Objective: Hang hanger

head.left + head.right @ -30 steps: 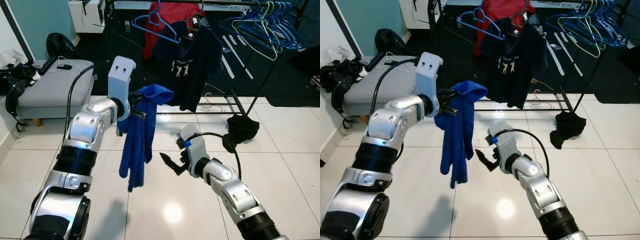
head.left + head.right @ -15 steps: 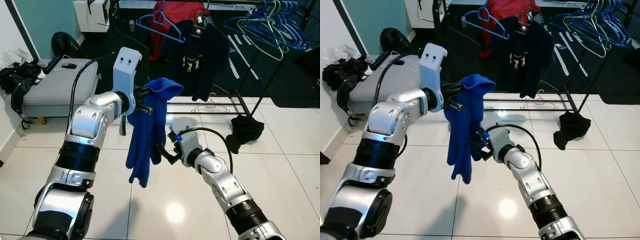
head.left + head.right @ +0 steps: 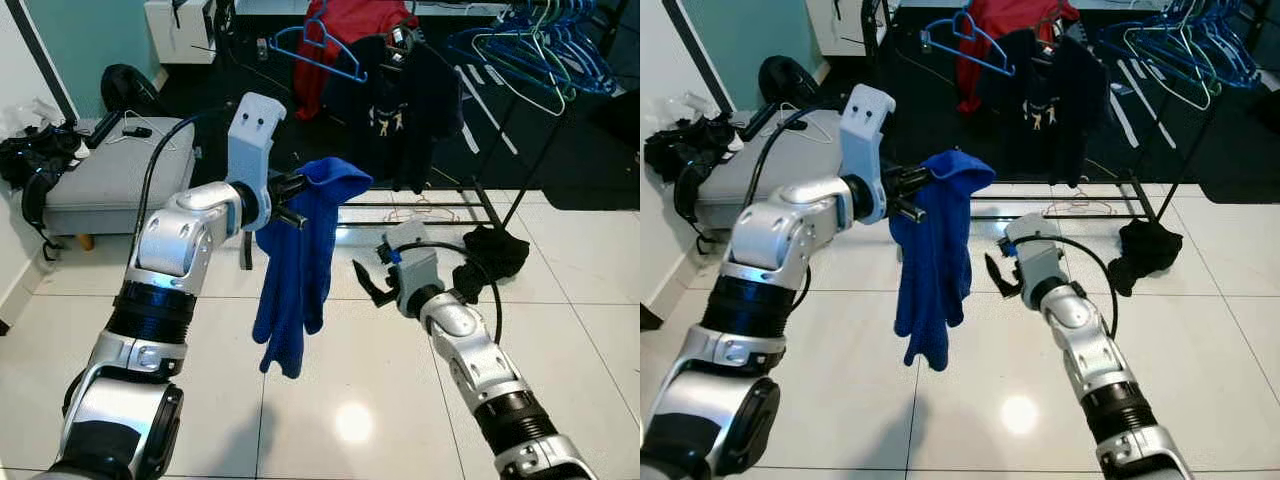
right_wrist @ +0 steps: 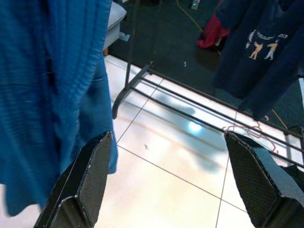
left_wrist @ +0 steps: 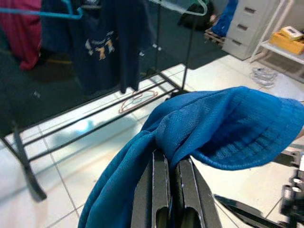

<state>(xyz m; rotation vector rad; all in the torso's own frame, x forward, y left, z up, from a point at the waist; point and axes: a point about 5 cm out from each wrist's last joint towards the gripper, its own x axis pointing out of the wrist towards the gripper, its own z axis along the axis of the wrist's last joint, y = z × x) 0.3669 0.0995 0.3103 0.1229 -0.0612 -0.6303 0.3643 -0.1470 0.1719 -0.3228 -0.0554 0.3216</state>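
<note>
The left end effector (image 3: 296,201) is raised in front of the robot, its two black fingers (image 5: 161,190) clenched tight on a fold of a blue garment (image 3: 297,270). The cloth bunches over the fingertips and hangs straight down from them in a long drape, its lower end free above the white tiled floor (image 3: 330,400). Whether a hanger sits inside the garment cannot be told.

The right end effector (image 3: 366,284) is held lower and to the right, just beside the hanging cloth but apart from it. Its fingers (image 4: 85,180) are spread wide and grasp nothing; in the right wrist view the blue fabric hangs close by one finger, with bare tiles between the two.

Farther off stands a black clothes rack (image 3: 480,200) with its low bars resting on the tiles. A dark t-shirt (image 3: 400,100) with a small print hangs from it, with a red garment (image 3: 335,40) behind it. A blue hanger (image 3: 315,50) hangs on the left side of the rack, and a cluster of blue hangers (image 3: 530,50) on the far right. A pink hanger (image 3: 425,212) lies on the floor under the rack, and a black bundle of cloth (image 3: 490,255) lies near the rack's right foot.

On the far left stands a grey padded stool (image 3: 110,180) with small items on top.
</note>
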